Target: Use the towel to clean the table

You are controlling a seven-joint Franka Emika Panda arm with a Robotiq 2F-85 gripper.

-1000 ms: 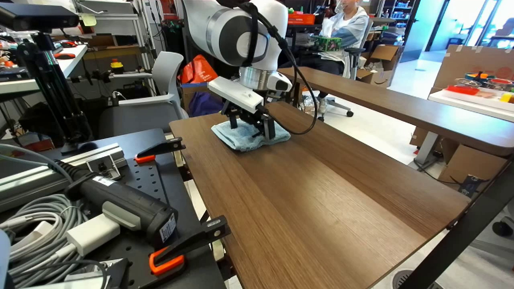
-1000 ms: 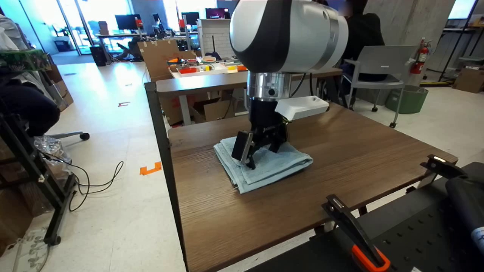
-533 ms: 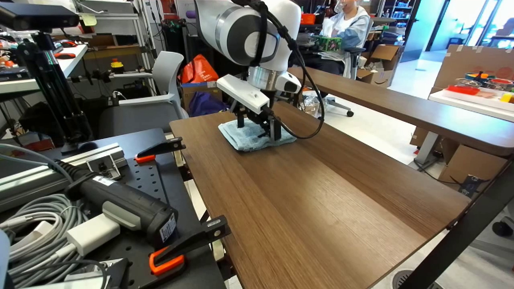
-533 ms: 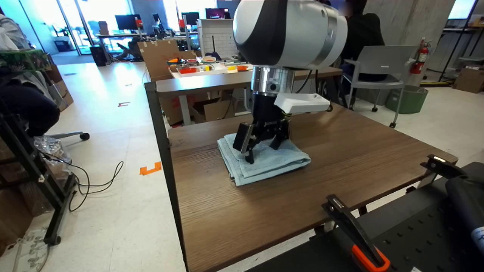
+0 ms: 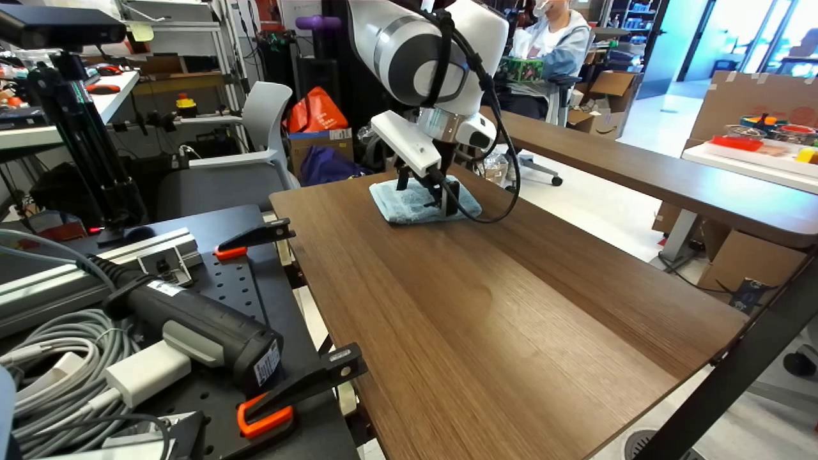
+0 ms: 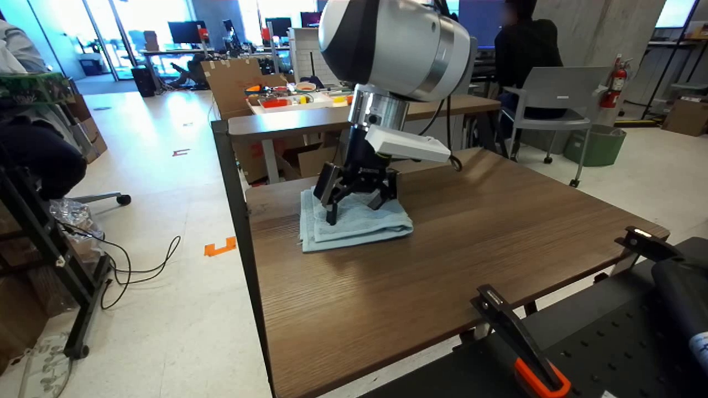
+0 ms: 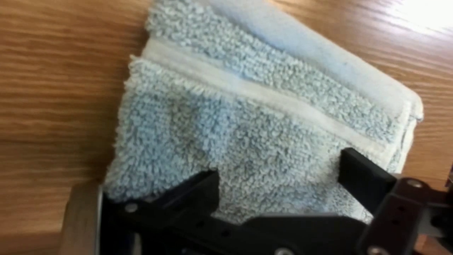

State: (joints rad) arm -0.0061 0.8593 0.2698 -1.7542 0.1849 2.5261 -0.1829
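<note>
Wiping seems the step in hand: the pincer (image 7: 279,173), spread wide, stands on the folded towel (image 6: 360,228). Next calls for steady downward pressure, sliding the towel over the worktop (image 6: 442,265) beneath it.

Beneath me lies the pale blue terry towel (image 7: 254,131), folded flat in layers, with a smooth woven band across its faintly rumpled pile. I see it near one end of the brown wood-grain table (image 5: 505,326), set at a slant to the grain.
</note>
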